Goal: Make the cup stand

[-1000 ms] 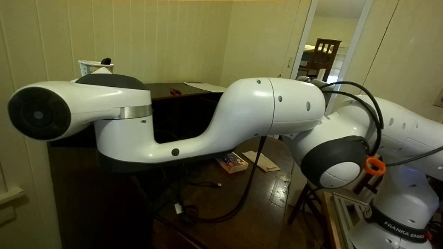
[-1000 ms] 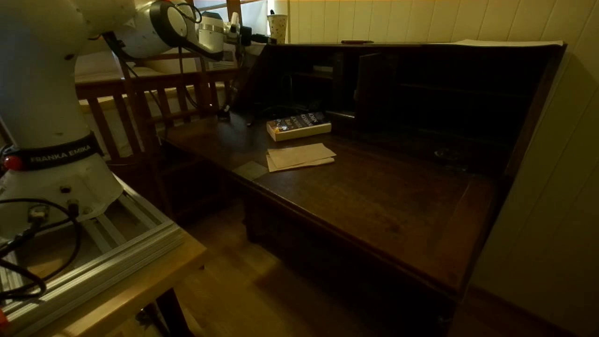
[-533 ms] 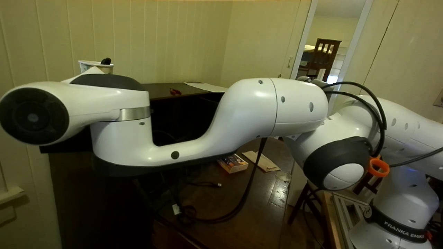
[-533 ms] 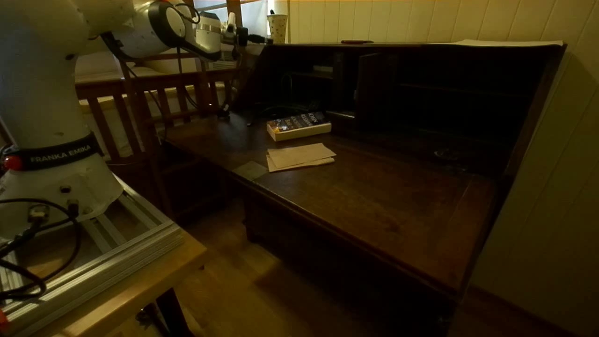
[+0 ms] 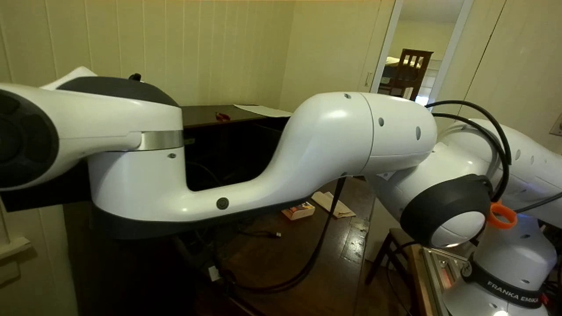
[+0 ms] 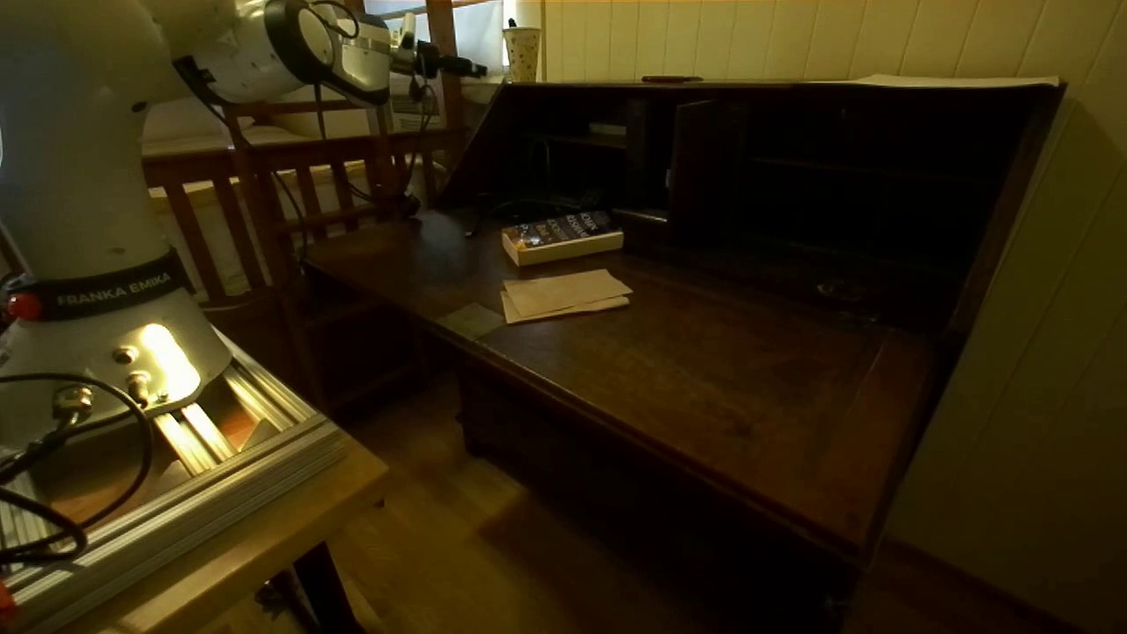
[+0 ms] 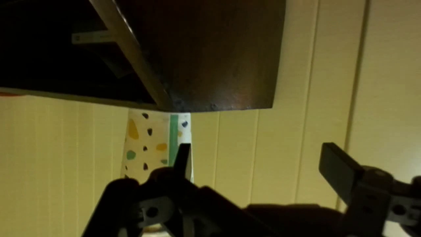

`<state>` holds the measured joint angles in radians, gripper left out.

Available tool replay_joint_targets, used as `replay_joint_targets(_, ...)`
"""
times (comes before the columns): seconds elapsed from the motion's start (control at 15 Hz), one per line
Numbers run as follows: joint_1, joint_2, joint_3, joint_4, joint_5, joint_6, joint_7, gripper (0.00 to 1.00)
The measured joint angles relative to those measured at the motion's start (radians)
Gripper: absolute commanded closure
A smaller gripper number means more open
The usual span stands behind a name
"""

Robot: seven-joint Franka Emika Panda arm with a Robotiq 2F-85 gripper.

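Note:
The white cup with small coloured spots stands upright on the desk's top ledge, wider at the rim, with a dark item sticking out. In the wrist view, which looks upside down, the cup shows at the left, its base by the desk edge, partly behind the left finger. In an exterior view the arm hides the cup and only the tip of the dark item shows. My gripper is open, with only the wall seen between its fingers. In an exterior view the gripper is beside the cup, apart from it.
The dark wooden desk holds a book and folded brown paper. On its top ledge lie a small red item and a white sheet. Wooden chairs stand behind the arm. Cables hang below the arm.
The gripper has drawn back from the cup, leftward in an exterior view. The arm's wrist moved left and now covers the cup elsewhere. A bright patch lights the robot base. The cup stays put.

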<state>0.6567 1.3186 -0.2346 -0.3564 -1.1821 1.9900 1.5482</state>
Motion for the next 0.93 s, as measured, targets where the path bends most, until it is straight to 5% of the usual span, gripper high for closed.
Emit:
replay_joint_targets(0.4, 0.049, -0.045, -0.126, 0.003, -0.099, 0.136, -0.117, 0.0)
replay_joint_targets(0.93, 0.076, -0.085, -0.273, 0.006, -0.405, 0.187, -0.078, 0.0)
